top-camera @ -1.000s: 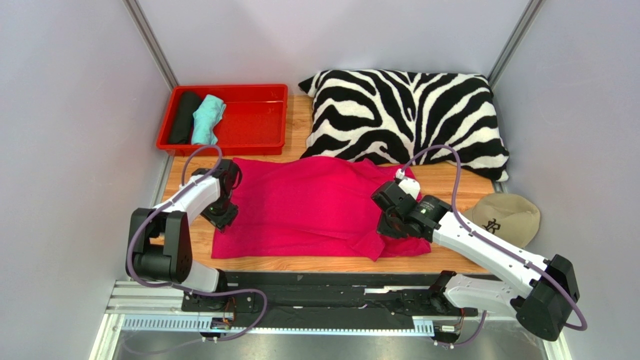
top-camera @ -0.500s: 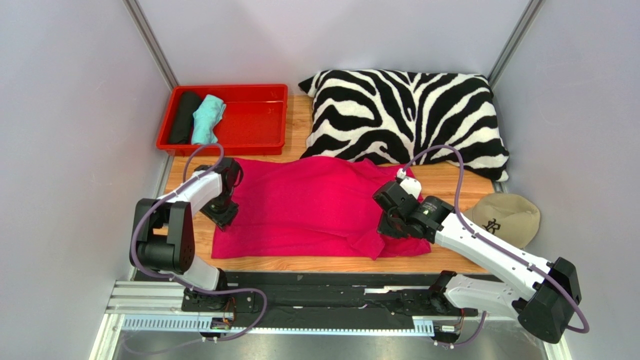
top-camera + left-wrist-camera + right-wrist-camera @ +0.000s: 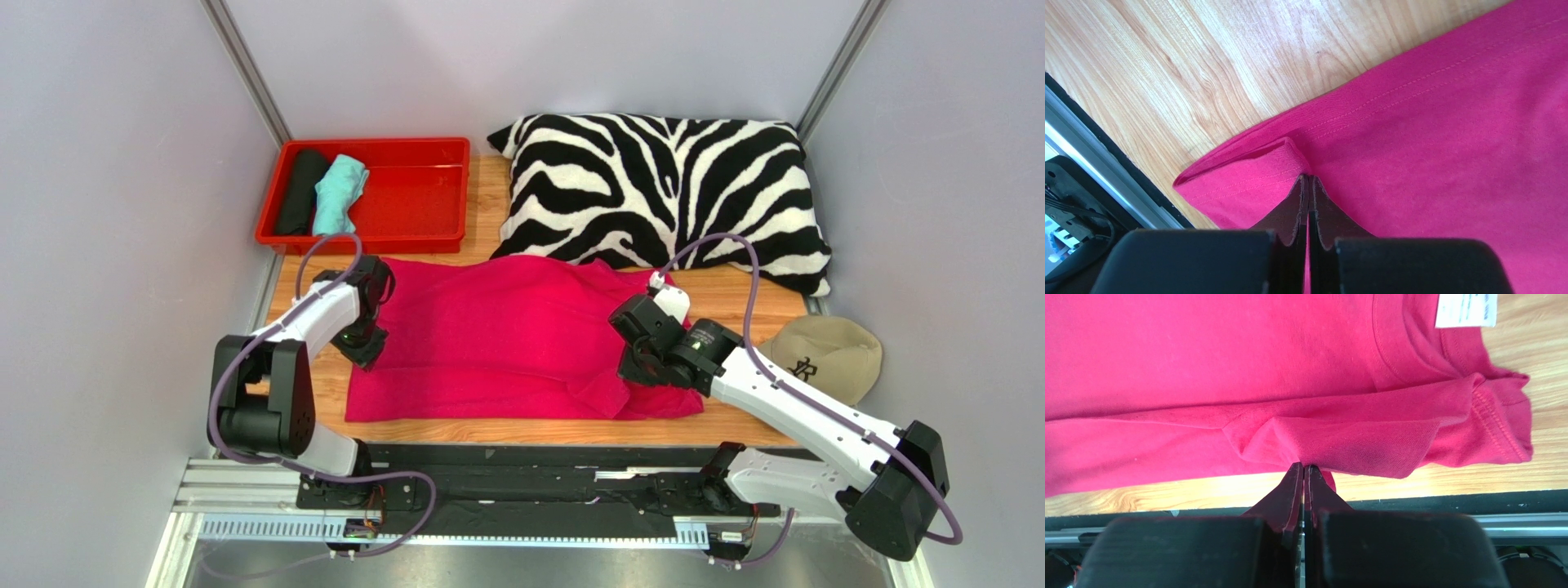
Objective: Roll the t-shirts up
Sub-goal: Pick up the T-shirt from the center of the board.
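From above, the bright magenta-pink soft cloth t-shirt (image 3: 503, 337) lies spread on the wooden table (image 3: 491, 431) before the zebra-striped pillow (image 3: 662, 184), with my left gripper (image 3: 366, 349) at its left edge and my right gripper (image 3: 632, 368) at its near right part. At my left wrist, the jaws, open a moment ago, have just pinched shut on the shirt's edge. At my right wrist, the jaws stay clamped on a bunched fold below the white label (image 3: 1467, 307). With both sides held, I judge the rolling can begin.

Bright, even, diffuse overhead light. Soft shadows under the black-and-white zebra-striped fabric pillow (image 3: 662, 184). Top view sharp, no glare. Wrist views: magenta-pink cloth t-shirt (image 3: 1444, 122) heavily saturated, light wooden tabletop (image 3: 1198, 61) with mild sheen, bottom edge out of focus.
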You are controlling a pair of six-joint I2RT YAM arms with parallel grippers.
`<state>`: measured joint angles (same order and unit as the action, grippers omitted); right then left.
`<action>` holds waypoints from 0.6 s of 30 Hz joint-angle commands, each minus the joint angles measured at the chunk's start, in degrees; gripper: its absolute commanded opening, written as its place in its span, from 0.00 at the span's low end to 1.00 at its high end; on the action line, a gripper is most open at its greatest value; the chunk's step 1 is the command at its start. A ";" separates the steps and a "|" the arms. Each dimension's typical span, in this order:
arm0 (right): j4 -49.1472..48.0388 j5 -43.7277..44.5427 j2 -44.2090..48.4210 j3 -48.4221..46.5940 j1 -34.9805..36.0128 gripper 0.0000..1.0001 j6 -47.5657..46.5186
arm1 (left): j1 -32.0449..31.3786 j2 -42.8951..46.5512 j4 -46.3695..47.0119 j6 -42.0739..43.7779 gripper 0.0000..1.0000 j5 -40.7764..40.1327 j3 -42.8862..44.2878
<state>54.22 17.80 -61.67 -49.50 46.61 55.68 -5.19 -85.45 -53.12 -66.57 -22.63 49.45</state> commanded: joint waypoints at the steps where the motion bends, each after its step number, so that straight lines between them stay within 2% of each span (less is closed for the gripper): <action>1: 0.10 4.52 0.59 -3.68 -0.90 0.00 -1.71 | 0.27 4.49 -1.54 1.35 0.00 -1.54 -0.14; 8: 0.45 5.49 0.06 -4.91 -3.54 0.00 -3.30 | 0.18 6.52 -1.54 2.93 0.00 -1.71 0.38; 18: 0.54 6.54 -1.00 -5.17 -6.35 0.00 -4.26 | -0.43 4.24 -0.67 4.60 0.00 -1.54 3.28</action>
<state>54.61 21.63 -62.61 -52.25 41.06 52.56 -5.28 -80.82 -53.91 -63.26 -23.03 49.89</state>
